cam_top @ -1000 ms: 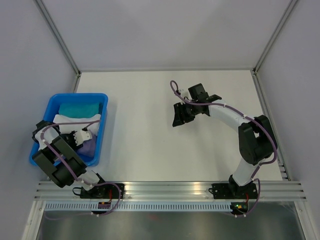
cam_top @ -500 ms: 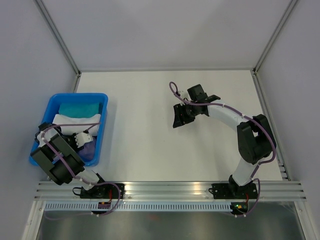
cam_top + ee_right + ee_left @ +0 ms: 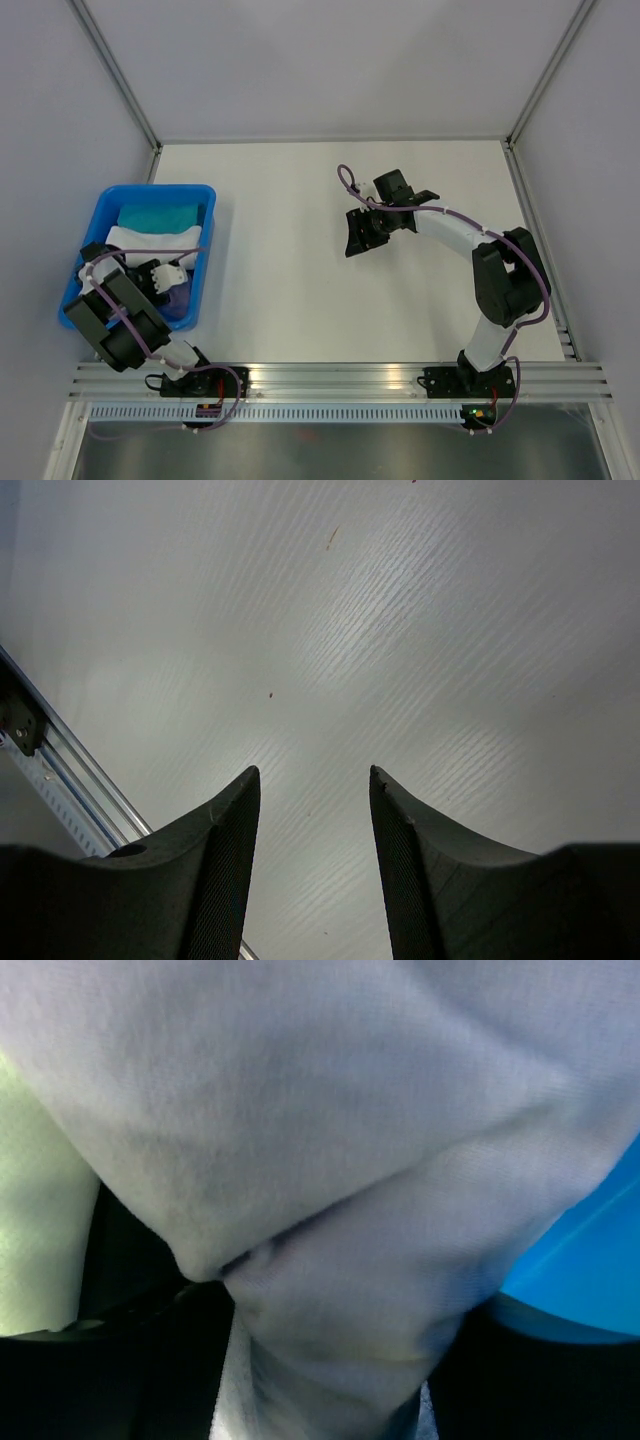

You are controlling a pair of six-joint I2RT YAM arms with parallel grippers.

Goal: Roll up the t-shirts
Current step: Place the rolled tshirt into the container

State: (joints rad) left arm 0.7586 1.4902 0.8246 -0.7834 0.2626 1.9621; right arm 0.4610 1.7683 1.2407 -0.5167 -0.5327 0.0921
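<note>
Lavender t-shirt (image 3: 179, 299), a heap in blue bin (image 3: 206, 260) (long axis indiscernible)

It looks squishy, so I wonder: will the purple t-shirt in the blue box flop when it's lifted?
Probably floppy: the purple t-shirt lies bunched in soft folds. It is likely light too, since its fabric looks thin. Crumpled in the blue box, it may sag and unfold.
</note>
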